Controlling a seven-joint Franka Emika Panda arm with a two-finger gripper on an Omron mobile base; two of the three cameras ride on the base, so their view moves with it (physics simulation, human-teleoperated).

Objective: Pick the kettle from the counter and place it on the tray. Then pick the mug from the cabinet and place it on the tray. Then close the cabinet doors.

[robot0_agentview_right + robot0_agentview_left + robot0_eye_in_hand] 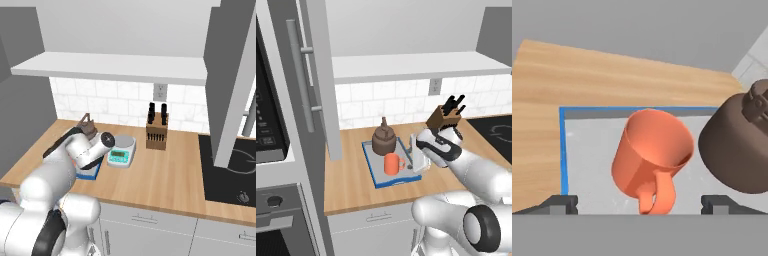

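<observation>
So the gripper [639,205] is spread wide, one fingertip [559,204] on each side of the mug [653,156], neither touching it as far as I can see. The orange mug sits upright on the tray [372,165], handle pointing at the hand. Just behind it the dark brown kettle [383,137] sits on the same tray, really close but apart. The tray lies flat on the wooden counter [351,187]. Further back there's the knife block [445,118] near the tiled wall, and above, the cabinet [416,64] has both doors [316,75] open.
</observation>
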